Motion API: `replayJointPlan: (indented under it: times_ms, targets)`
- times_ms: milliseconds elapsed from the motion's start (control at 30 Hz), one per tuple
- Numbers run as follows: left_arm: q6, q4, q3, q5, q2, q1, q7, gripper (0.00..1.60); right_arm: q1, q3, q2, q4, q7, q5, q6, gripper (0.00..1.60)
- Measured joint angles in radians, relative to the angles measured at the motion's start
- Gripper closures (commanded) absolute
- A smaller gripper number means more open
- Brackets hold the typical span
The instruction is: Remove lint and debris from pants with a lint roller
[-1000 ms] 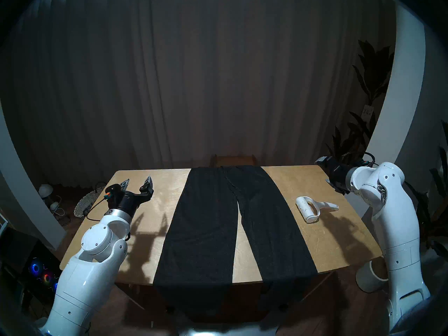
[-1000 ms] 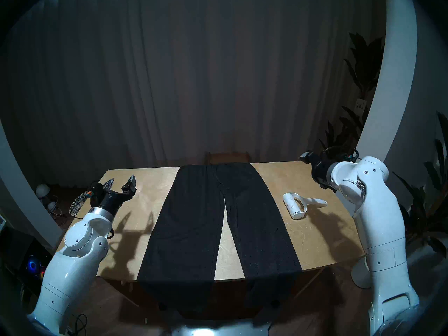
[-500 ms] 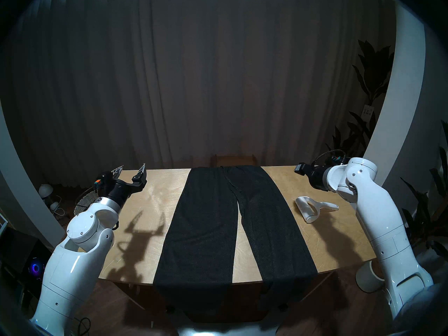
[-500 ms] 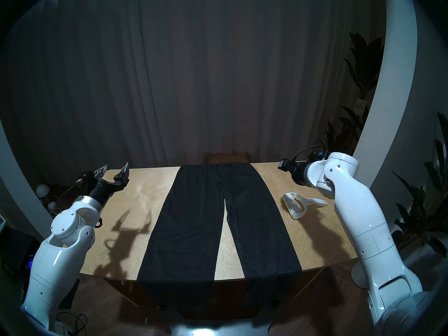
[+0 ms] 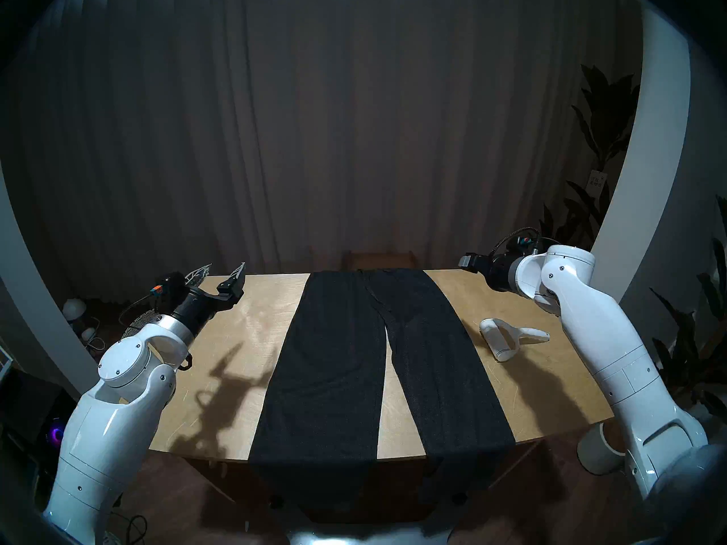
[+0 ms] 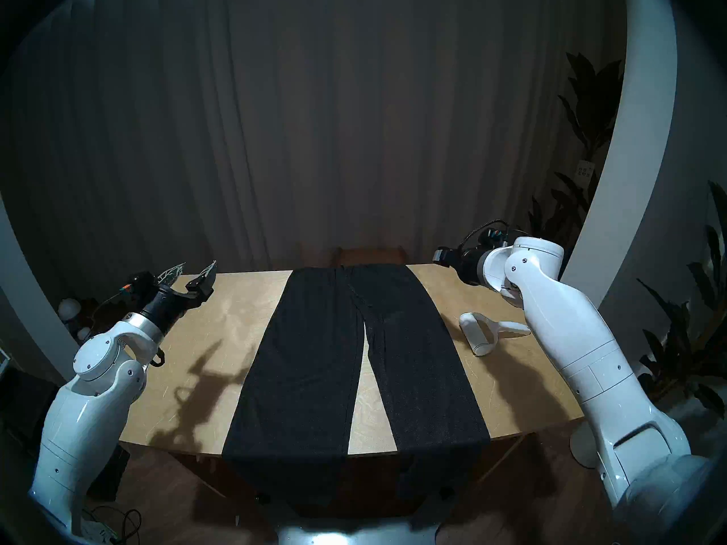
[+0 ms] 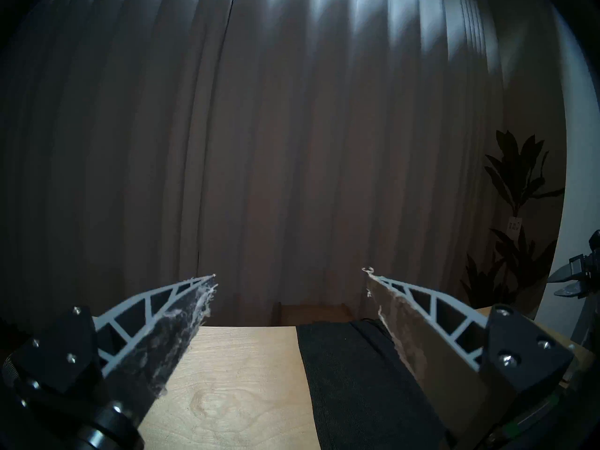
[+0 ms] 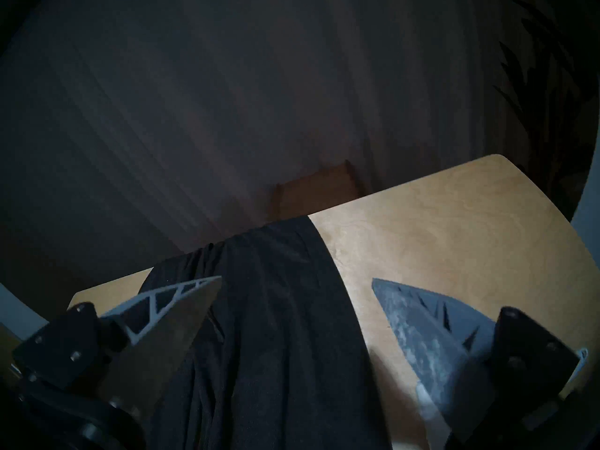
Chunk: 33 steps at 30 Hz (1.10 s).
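The charcoal-black pants [image 5: 346, 359] lie flat down the middle of the wooden table [image 5: 244, 335], waist at the far edge, leg ends hanging over the near edge; they also show in the right view [image 6: 322, 359]. The white lint roller [image 5: 507, 337] lies on the table right of the pants, handle pointing right. My left gripper [image 5: 225, 271] is open and empty above the far left corner; its wrist view shows the pants [image 7: 350, 374]. My right gripper [image 8: 297, 279] is open and empty, above the far right side, facing the waist [image 8: 276, 309]. No lint or debris shows.
A wooden chair back [image 5: 379, 259] stands behind the table's far edge. A woven basket [image 5: 137, 328] and cables lie on the floor at left. A white cylinder [image 5: 598, 450] stands on the floor at right. Plants [image 5: 602, 139] fill the right background.
My left gripper rose and stayed above the far left corner. My right gripper swung inward over the far right side of the table. The roller and pants stayed put.
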<state>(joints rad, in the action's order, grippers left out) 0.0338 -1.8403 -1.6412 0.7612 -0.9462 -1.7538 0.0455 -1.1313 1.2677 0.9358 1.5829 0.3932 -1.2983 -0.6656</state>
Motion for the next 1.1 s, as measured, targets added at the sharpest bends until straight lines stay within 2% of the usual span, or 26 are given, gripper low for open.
replayJointPlan:
  times_ms: [133,267,400,567,667,833,1000,1100]
  targets:
    - [0.009,0.012,0.024,-0.011,-0.02,0.02,-0.049,0.0,0.0,-0.021,-0.01,-0.01,-0.066,0.032,0.046,0.0]
    - [0.016,0.024,0.056,-0.03,-0.034,0.045,-0.086,0.0,-0.017,-0.015,-0.016,-0.006,-0.131,0.058,0.105,0.0]
    - [0.029,0.061,0.067,-0.015,-0.061,0.081,-0.102,0.0,-0.055,0.017,-0.018,0.004,-0.179,0.066,0.168,0.0]
    - [0.027,0.111,0.096,-0.008,-0.087,0.123,-0.132,0.0,-0.121,0.071,-0.024,0.038,-0.194,0.055,0.244,0.0]
    - [0.019,0.127,0.13,-0.061,-0.087,0.144,-0.166,0.0,-0.161,0.092,-0.032,0.055,-0.196,0.044,0.268,0.0]
    - [0.001,0.176,0.207,-0.206,-0.074,0.181,-0.226,0.0,-0.223,0.105,-0.057,0.09,-0.199,0.047,0.279,0.0]
    - [-0.021,0.211,0.266,-0.334,-0.068,0.21,-0.276,0.0,-0.244,0.102,-0.09,0.099,-0.202,0.113,0.296,0.0]
    - [-0.028,0.219,0.282,-0.374,-0.067,0.221,-0.296,0.0,-0.241,0.094,-0.106,0.098,-0.208,0.147,0.297,0.0]
